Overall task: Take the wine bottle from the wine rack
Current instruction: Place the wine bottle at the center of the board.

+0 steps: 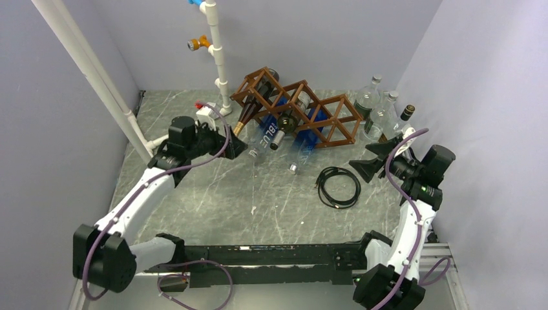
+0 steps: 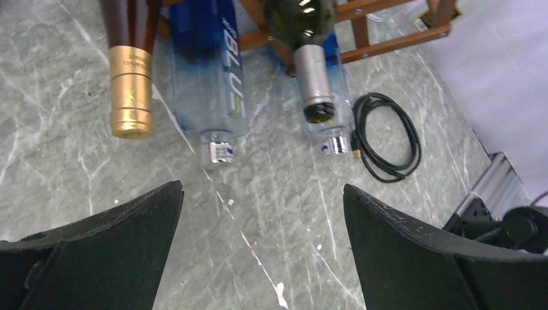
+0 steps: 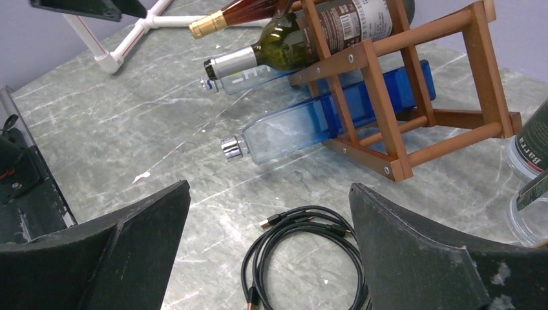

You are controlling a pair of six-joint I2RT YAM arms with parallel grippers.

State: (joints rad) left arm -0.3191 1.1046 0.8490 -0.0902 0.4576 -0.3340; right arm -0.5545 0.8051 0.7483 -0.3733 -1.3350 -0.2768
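Left pincer [image 1: 234, 146] [image 2: 262, 188]: spread wide, nothing held; poised well over the table, apart from every bottle.
Right pincer [image 1: 373, 159] [image 3: 268, 188]: spread wide, nothing held; poised over the table, apart from the rack.
Table [image 1: 213, 194]: grey marbled top, seen beneath and between both pairs of fingers.
White pipe frame [image 1: 216, 51]: stood behind the left pincer, its foot near the rack's left end.
Wine rack [image 1: 326, 119] [image 2: 362, 45] [image 3: 388, 97]: brown lattice, set ahead of both pincers, to the right of the left one and to the left of the right one.
Green wine bottle [image 1: 284, 124] [image 2: 313, 71] [image 3: 284, 48]: lodged in a rack cell, its silver-foiled neck pointed out of the rack toward the left pincer.
Gold-capped wine bottle [image 1: 244, 120] [image 2: 130, 90] [image 3: 223, 17]: held in the rack's left end, its neck just ahead of the left pincer.
Blue bottles [image 1: 267, 134] [image 2: 210, 77] [image 3: 323, 119]: two, laid under the rack, caps toward the pincers.
Clear bottles [image 1: 369, 103]: stood upright at the rack's right end, behind the right pincer.
Black cable [image 1: 338, 187] [image 2: 384, 139] [image 3: 304, 252]: coiled on the table, just beside the right pincer.
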